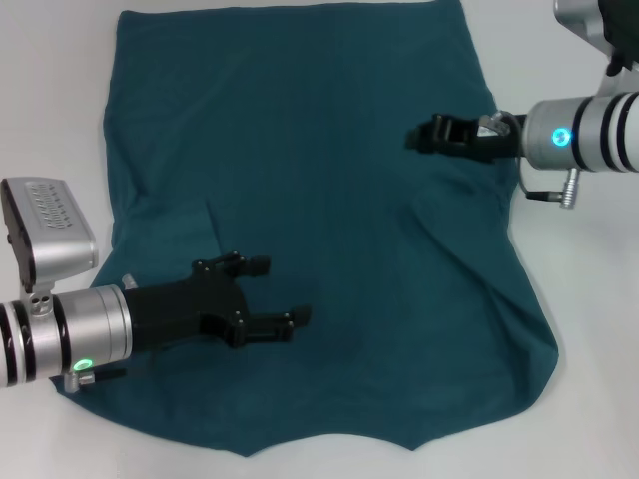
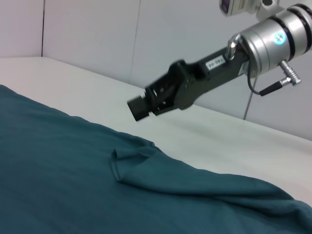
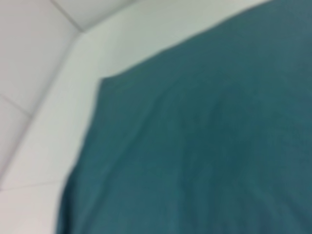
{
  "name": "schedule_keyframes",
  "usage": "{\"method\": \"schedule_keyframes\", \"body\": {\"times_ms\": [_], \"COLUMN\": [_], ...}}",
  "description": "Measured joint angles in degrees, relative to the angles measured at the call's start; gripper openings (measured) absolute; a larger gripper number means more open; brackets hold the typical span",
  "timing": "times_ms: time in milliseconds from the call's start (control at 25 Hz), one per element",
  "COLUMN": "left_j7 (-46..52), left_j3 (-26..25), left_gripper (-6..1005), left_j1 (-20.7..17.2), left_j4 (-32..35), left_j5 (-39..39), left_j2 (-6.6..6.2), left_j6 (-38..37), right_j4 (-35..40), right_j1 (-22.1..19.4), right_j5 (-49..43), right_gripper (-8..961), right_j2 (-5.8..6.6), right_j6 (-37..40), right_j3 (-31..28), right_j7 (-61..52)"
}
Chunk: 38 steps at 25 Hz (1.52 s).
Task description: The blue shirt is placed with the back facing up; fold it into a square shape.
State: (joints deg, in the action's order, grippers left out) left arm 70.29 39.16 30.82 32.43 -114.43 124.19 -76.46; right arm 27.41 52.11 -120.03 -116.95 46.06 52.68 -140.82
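The blue shirt (image 1: 319, 200) lies spread flat on the white table (image 1: 589, 299), plain side up, under both grippers. The left gripper (image 1: 285, 294) hovers over the shirt's near left part with its fingers spread apart and nothing between them, cloth lying below and on all sides of it. The right gripper (image 1: 419, 138) hangs over the shirt's right edge, just beyond a folded-in wrinkle (image 2: 131, 163); its fingers look drawn together and grip nothing.

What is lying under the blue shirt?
The blue shirt lies spread on a white table, whose bare surface shows around it. Whatever is beneath the fabric is covered and cannot be seen.
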Motion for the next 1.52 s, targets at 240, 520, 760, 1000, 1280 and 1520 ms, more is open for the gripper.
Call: {"method": "schedule_keyframes", "body": {"times_ms": [240,520,760,1000,1280,1520], "left_j7": [0.0,0.0,0.1,0.1,0.1,-0.1], "left_j3": [0.0,0.0,0.0,0.0,0.2,0.5], "left_gripper": [950,949,949,950,950,950], "left_j1": [-0.1,-0.1,0.1,0.0,0.0,0.3], "left_j4": [0.0,0.0,0.0,0.0,0.0,-0.6], "left_j5": [0.0,0.0,0.0,0.0,0.0,0.0], "left_j2": [0.0,0.0,0.0,-0.01,-0.01,0.02], "left_j6": [0.0,0.1,-0.1,-0.3,-0.4,-0.2], "right_j4": [0.0,0.1,0.9,3.9,5.0,4.5], "right_j1": [-0.1,-2.5,-6.5,-12.2,-16.1,-16.2], "right_j5": [3.8,3.4,3.2,1.5,0.5,0.4], "right_gripper": [338,547,578,592,587,584], "right_j2": [-0.13,1.93,4.95,6.58,7.17,6.39], "right_j6": [0.6,3.8,11.2,14.9,15.5,15.2], "right_j3": [0.4,0.5,0.3,0.3,0.0,0.2], "right_j7": [3.1,2.7,2.5,-0.3,-1.9,-1.9]}}
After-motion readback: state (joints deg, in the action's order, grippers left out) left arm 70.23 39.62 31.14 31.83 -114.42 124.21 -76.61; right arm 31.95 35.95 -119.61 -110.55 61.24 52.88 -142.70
